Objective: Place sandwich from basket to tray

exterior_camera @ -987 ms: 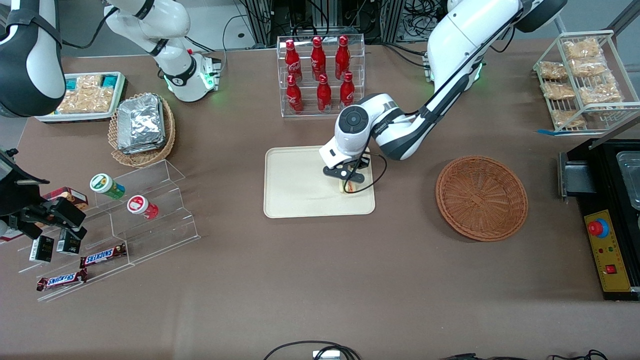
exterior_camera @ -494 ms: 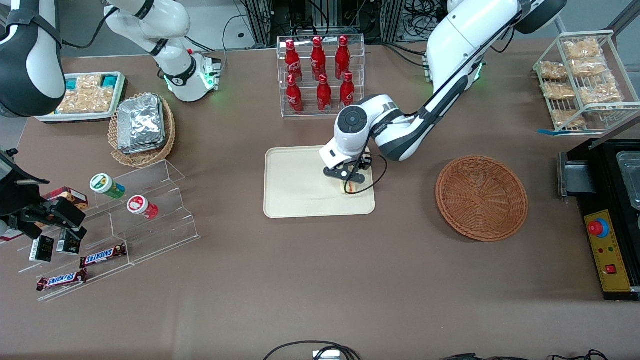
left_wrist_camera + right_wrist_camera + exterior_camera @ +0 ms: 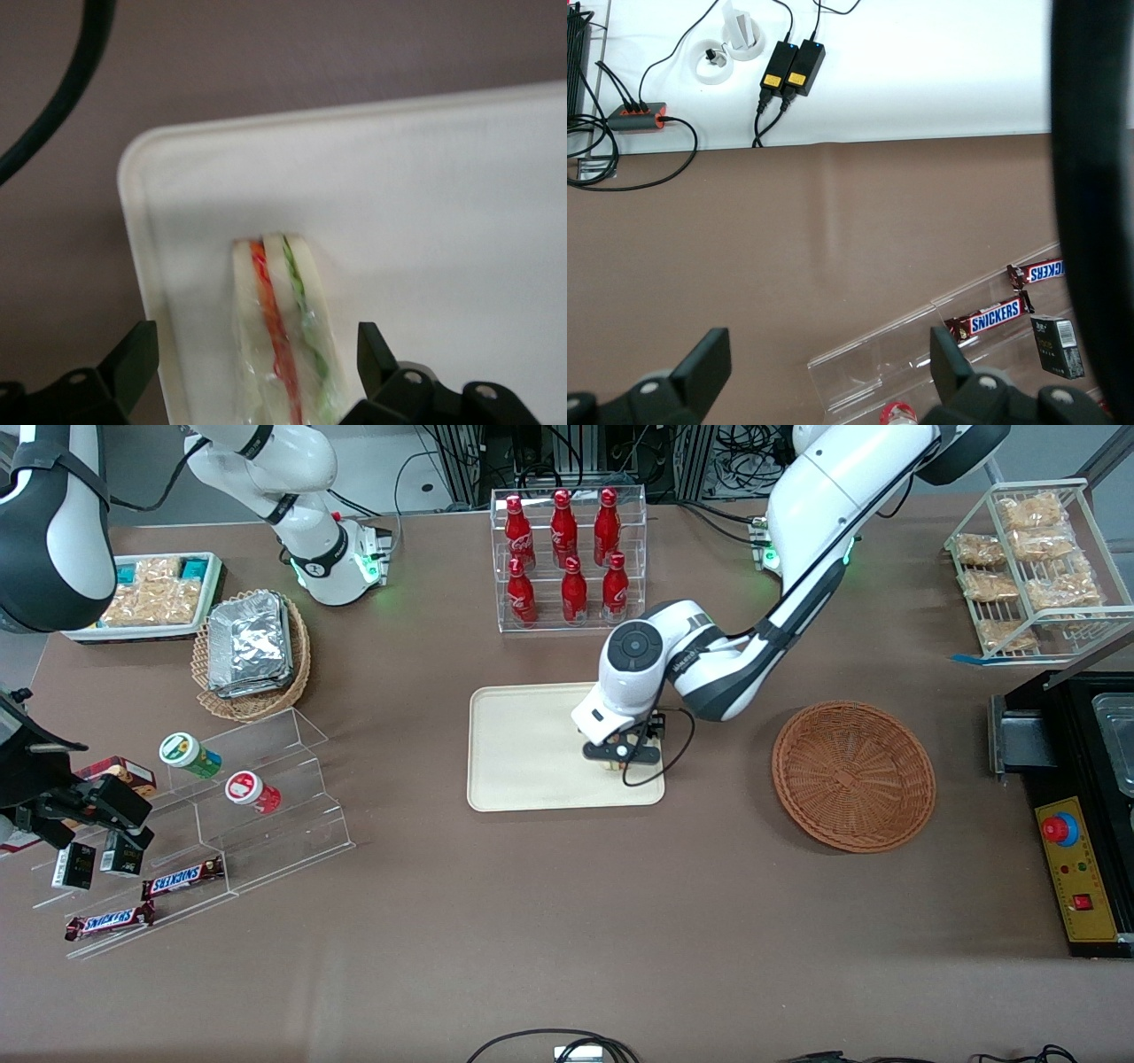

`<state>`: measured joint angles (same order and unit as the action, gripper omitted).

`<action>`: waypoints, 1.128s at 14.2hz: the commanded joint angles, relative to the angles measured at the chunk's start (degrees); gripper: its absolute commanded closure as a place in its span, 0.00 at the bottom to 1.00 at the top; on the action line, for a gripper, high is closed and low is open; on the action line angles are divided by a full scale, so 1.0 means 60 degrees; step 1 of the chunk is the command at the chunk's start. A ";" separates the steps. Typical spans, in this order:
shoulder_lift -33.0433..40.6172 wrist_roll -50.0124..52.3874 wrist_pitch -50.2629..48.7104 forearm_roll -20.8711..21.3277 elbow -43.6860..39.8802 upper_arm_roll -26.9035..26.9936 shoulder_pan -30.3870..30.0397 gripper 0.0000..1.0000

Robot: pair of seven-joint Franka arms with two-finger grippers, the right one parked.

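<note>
The sandwich (image 3: 279, 341) lies on the cream tray (image 3: 443, 221), near the tray's rounded corner, with its red and green filling edge facing up. My left gripper (image 3: 255, 347) is open and straddles the sandwich, with a gap on each side between it and the black fingers (image 3: 133, 359). In the front view the gripper (image 3: 620, 755) hangs low over the tray (image 3: 523, 744), at the tray's end nearest the basket, and hides the sandwich. The reddish-brown wicker basket (image 3: 853, 775) sits empty beside the tray, toward the working arm's end of the table.
A clear rack of red bottles (image 3: 567, 558) stands farther from the front camera than the tray. A tan basket of foil packets (image 3: 252, 651) and a clear stepped stand (image 3: 221, 806) lie toward the parked arm's end. A wire snack rack (image 3: 1028, 567) and a black control box (image 3: 1076, 868) are near the basket.
The gripper has shifted slightly toward the front camera. It still covers most of the sandwich, as in the earlier front views.
</note>
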<state>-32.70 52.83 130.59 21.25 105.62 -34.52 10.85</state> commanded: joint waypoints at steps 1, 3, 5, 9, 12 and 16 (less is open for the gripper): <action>0.0162 0.0511 -0.1164 0.0076 -0.1118 0.0332 -0.0007 0.01; 0.0220 0.0803 -0.1899 0.0076 -0.1765 0.0785 -0.0007 0.01; 0.0658 0.0891 -0.2062 0.0032 -0.1914 0.1384 -0.0007 0.01; 0.1639 0.0980 -0.3087 -0.0041 -0.1870 0.2762 -0.0022 0.01; 0.2050 0.0470 -0.3103 -0.0215 -0.1870 0.3582 -0.0022 0.01; 0.2854 -0.1563 -0.3615 -0.1342 -0.1871 0.4813 -0.0022 0.01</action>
<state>-19.32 49.22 111.05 16.28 93.46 -8.95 10.15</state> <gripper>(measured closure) 0.004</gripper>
